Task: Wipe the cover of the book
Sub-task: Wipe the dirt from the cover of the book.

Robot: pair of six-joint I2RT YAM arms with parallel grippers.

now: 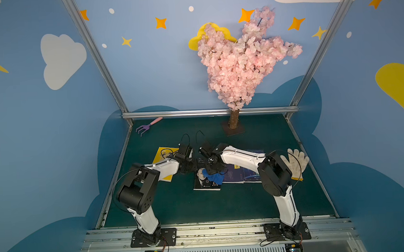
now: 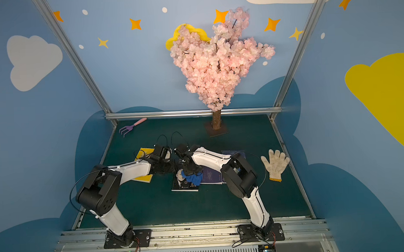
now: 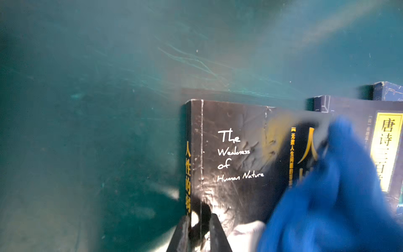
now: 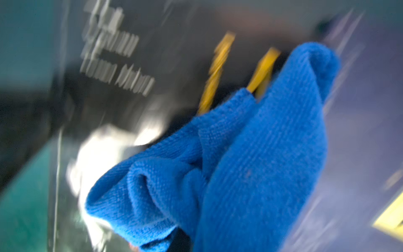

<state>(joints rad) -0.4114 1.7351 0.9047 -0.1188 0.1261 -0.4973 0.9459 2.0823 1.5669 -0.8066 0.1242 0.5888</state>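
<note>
Wiping stage, both arms converged at mid-worktop. The black book (image 1: 206, 185), titled "The Weakness of Human Nature" in the left wrist view (image 3: 235, 152), lies flat and cover-up on the green worktop (image 1: 223, 205). It sits between a yellow book (image 1: 162, 154) on the left-arm side and a navy book (image 1: 234, 175) just beside it on the right-arm side. The left pincer (image 3: 199, 227) is narrow, its two fingers set astride the spine edge and apparently pinning the book in place. The right pincer (image 1: 212, 169) is closed on a bunched blue cloth (image 4: 250, 163), which hangs onto the cover (image 2: 194, 178). The blurred right wrist view does not show how much of the cloth presses on it. Hazards, as judged from this arrangement: (a) the hold covers only a small part of the spine, so a strong stroke could pivot or slide the book against the navy book; (b) the cloth's loose folds reach toward the navy book's edge and could snag or drag it; (c) the cover looks glossy and creased, so a bunched cloth may skip over areas; (d) the two wrists stand near each other, so a stroke toward the spine risks contact between the arms.
</note>
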